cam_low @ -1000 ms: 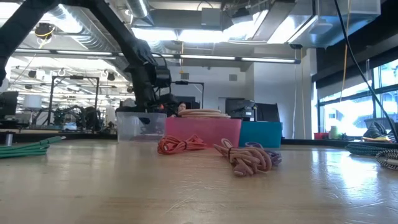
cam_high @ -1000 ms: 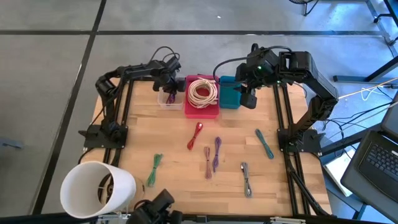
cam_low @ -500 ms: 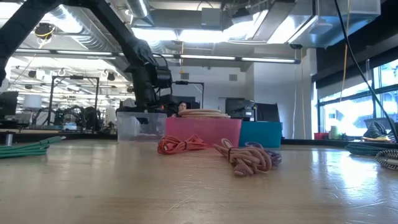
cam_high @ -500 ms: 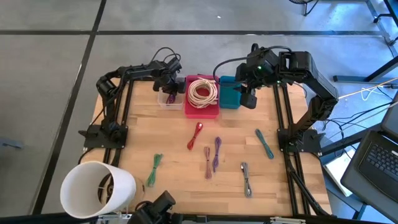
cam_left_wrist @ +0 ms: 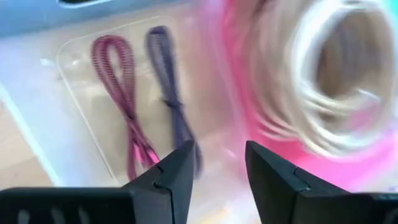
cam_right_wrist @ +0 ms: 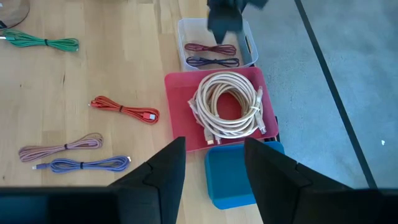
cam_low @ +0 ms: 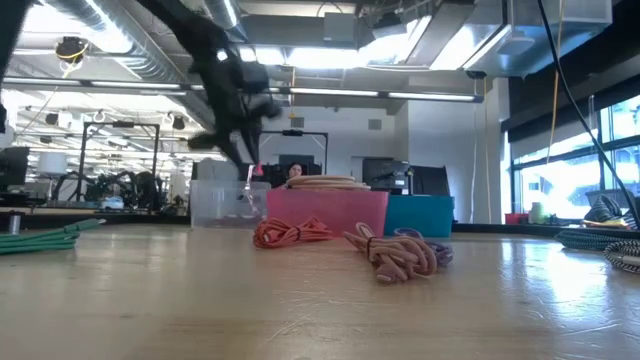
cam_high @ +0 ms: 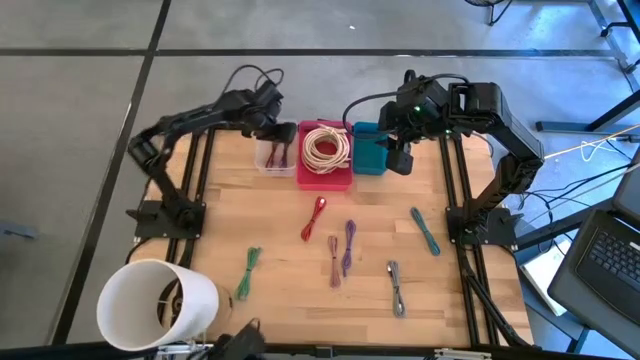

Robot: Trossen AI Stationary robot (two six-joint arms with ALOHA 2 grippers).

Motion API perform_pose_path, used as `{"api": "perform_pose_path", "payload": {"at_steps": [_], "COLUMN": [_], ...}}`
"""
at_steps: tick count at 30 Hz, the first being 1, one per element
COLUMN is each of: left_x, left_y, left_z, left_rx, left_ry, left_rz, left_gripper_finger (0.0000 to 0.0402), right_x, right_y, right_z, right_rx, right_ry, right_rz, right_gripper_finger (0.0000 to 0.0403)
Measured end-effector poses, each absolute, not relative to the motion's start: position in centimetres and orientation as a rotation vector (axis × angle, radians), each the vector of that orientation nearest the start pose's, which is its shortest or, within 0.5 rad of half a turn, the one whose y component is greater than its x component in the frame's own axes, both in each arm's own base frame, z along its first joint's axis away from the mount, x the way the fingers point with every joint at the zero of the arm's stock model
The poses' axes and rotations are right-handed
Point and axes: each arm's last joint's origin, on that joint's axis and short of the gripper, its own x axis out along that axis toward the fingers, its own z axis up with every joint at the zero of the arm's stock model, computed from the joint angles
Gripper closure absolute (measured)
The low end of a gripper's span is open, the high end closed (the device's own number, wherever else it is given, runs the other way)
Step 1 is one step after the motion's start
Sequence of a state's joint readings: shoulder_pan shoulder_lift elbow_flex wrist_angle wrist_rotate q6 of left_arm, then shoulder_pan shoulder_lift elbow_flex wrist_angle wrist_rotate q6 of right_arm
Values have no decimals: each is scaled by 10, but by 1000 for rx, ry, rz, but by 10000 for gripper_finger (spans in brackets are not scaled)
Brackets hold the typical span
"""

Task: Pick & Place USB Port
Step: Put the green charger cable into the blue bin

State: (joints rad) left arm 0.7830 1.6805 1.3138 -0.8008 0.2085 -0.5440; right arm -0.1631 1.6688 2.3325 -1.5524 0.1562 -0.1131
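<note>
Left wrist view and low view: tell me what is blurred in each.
Left wrist view: the cream cable coil in the pink bin is smeared, while the two cables in the clear bin stay fairly readable. Low view: the left arm above the clear bin is streaked; the table cables look sharp.

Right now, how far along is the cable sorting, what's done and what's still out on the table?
Done: a dark red cable and a purple cable lie in the clear bin, and a white coil fills the pink bin.

In hand: nothing. The left tool is open over the clear bin; the right tool waits open above the blue bin.

Left: six bundled cables on the table, including the red cable.
</note>
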Motion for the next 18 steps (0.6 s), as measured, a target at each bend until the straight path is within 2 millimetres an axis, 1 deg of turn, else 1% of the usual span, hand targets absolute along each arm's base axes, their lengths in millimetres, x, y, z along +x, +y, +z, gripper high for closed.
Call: {"api": "perform_pose_path", "payload": {"at_steps": [2, 4, 7, 9, 12, 15, 18], "left_x": [238, 232, 222, 215, 208, 209, 217], "left_y": [214, 191, 152, 125, 91, 61, 33], "left_z": [268, 286, 304, 310, 313, 314, 309], "left_rx": [-1003, -975, -947, -922, -884, -873, -886], "left_ry": [891, 927, 1031, 1129, 1266, 1328, 1318], "left_rz": [759, 719, 691, 722, 816, 875, 864], "left_gripper_finger": [268, 270, 273, 274, 276, 277, 277], "right_x": [258, 258, 258, 258, 258, 258, 258], "right_y": [-47, -47, -47, -47, -47, -47, -47], "right_z": [490, 490, 490, 490, 490, 490, 490], "right_rx": [-102, -101, -102, -101, -102, -102, -101], "right_ry": [908, 908, 908, 908, 908, 908, 908], "right_rz": [-247, -247, -247, -247, -247, -247, -247], "right_gripper_finger": [238, 238, 238, 238, 237, 237, 237]}}
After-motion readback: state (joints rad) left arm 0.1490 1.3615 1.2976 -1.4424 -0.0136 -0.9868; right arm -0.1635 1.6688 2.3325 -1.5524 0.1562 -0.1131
